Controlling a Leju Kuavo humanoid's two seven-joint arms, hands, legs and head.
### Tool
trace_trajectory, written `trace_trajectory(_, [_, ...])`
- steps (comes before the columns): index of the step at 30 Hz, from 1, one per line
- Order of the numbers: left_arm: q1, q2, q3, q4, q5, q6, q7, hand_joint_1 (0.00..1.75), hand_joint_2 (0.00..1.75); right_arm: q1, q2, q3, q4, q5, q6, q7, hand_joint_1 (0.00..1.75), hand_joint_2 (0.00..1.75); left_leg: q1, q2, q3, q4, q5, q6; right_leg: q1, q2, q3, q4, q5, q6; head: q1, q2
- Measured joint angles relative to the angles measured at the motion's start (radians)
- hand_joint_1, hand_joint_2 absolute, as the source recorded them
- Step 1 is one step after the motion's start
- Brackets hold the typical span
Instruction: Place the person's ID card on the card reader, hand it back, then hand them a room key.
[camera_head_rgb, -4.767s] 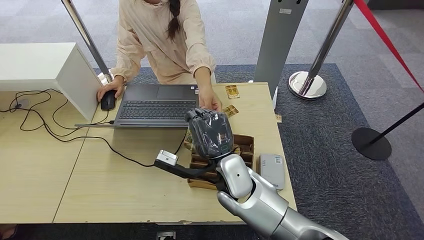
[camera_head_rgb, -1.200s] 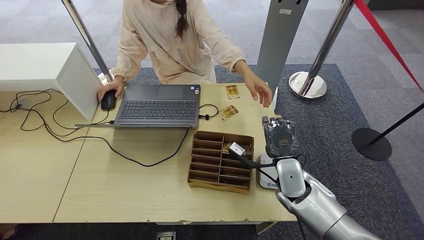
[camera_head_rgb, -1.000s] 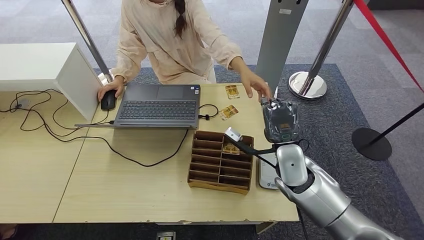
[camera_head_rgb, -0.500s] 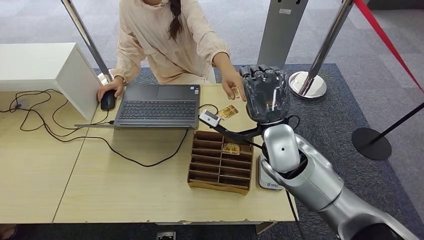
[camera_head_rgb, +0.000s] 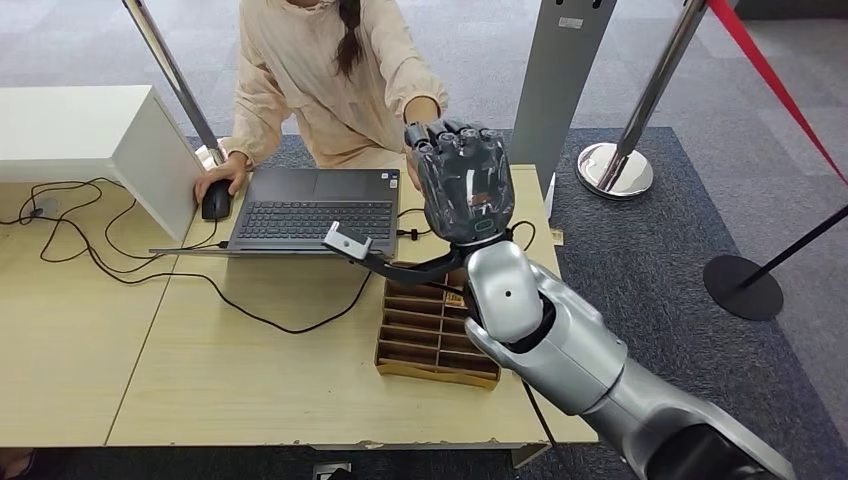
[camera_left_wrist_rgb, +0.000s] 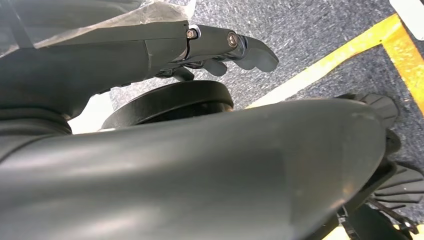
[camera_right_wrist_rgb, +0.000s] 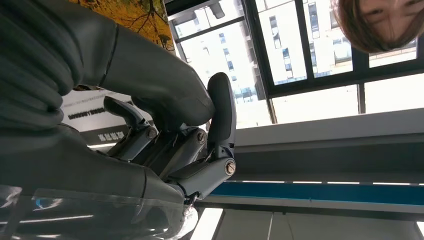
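My right hand is raised above the far side of the desk, fingers pointing at the person across it. The person's hand is right beside my fingertips, partly hidden behind them. In the right wrist view my thumb lies against a curled dark finger, and I see no card between them. My arm hides the card reader and the loose cards on the desk. My left hand hangs over the floor with loose fingers and nothing in it.
A brown divided organiser sits just below my right forearm. A laptop lies at the back of the desk. The person's other hand is on a mouse. A grey pillar and stanchions stand at the right.
My right hand has risen from the card reader at the desk's right edge and swung left and away toward the person. The person's hand has drawn back leftward to meet it.
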Motion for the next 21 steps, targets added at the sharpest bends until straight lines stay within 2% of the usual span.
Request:
trace_trajectory(1, [-0.001,0.000,0.000,0.000,0.000,-0.003,-0.003,0.00,0.00,-0.001,0.007,0.004,0.010,-0.006,-0.007,0.000,0.23,1.75,0.000,0.000,0.000,0.000,0.000,0.000,0.000,0.000,0.000,0.000,0.000,0.000,0.000,0.000])
trace_trajectory(2, [-0.001,0.000,0.000,0.000,0.000,-0.006,-0.005,0.00,0.00,-0.002,0.013,0.007,0.018,-0.012,-0.013,0.001,0.01,1.75,0.000,0.000,0.000,0.000,0.000,0.000,0.000,0.000,0.000,0.000,0.000,0.000,0.000,0.000])
trace_trajectory(8, [-0.002,0.001,0.000,0.000,-0.004,-0.006,-0.006,0.00,0.00,-0.002,0.029,0.022,0.061,-0.042,-0.049,0.008,0.00,1.75,0.000,0.000,0.000,0.000,0.000,0.000,0.000,0.000,0.000,0.000,0.000,0.000,0.000,0.000])
trace_trajectory(12, [-0.001,0.001,0.000,0.000,-0.007,0.006,-0.002,0.00,0.00,0.004,0.029,0.021,0.072,-0.077,-0.086,0.012,0.00,0.00,0.000,0.000,0.000,0.000,0.000,0.000,0.000,0.000,0.000,0.000,0.000,0.000,0.000,0.000])
trace_trajectory(17, [0.001,0.000,0.000,0.000,-0.008,0.012,-0.002,0.00,0.00,0.019,0.027,0.016,0.072,-0.120,-0.125,0.011,0.00,0.00,0.000,0.000,0.000,0.000,0.000,0.000,0.000,0.000,0.000,0.000,0.000,0.000,0.000,0.000])
trace_trajectory(19, [0.011,0.001,0.000,0.000,-0.010,0.022,-0.012,0.00,0.00,0.076,0.019,-0.006,0.048,-0.272,-0.236,-0.006,0.00,0.87,0.000,0.000,0.000,0.000,0.000,0.000,0.000,0.000,0.000,0.000,0.000,0.000,0.000,0.000])
trace_trajectory(21, [0.023,0.003,0.000,0.000,-0.011,0.033,-0.029,0.00,0.00,0.145,0.010,-0.041,0.007,-0.456,-0.332,-0.069,0.00,1.75,0.000,0.000,0.001,0.000,0.000,0.000,0.000,0.000,0.000,-0.001,0.000,0.000,0.000,0.000])
